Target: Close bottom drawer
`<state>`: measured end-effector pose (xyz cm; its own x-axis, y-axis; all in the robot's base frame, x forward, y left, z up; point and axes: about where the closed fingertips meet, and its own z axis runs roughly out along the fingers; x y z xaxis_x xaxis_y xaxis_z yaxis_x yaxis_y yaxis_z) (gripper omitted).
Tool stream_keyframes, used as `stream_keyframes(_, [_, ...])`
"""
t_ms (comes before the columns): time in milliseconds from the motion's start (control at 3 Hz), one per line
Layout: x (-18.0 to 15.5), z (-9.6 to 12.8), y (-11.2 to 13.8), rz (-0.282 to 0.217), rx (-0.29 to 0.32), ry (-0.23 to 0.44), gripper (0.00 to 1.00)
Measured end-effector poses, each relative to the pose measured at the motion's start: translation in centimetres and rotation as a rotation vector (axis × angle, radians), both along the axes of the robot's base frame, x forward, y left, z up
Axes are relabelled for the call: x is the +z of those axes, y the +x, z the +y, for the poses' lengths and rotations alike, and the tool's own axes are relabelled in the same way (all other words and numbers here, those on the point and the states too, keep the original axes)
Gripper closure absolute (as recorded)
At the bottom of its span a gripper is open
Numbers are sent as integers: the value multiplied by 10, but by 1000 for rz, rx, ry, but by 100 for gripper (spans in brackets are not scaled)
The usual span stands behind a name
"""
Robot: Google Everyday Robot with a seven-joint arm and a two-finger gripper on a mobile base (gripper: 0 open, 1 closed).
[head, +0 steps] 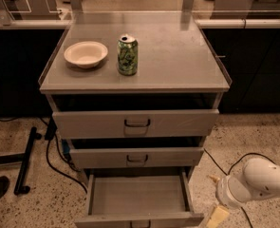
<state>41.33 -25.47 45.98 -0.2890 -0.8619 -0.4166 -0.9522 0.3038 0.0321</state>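
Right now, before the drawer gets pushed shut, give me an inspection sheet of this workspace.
Surface: grey cabinet top, carrying two items.
Job's things: bottom drawer pulled well out, tray showing, not yet closed.
Clutter: white bowl and upright green can side by side on the top, apart.
Grippers: gripper low, beside the bottom drawer's right front corner; contact cannot be told.
Cables: black cable on the floor left of the cabinet; another cable on the right.
Surroundings: speckled floor; black stand at left.
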Motion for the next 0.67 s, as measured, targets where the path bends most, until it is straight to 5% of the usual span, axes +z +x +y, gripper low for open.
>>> stream_keyframes(667, [-25, 0, 5, 28, -16, -7, 0])
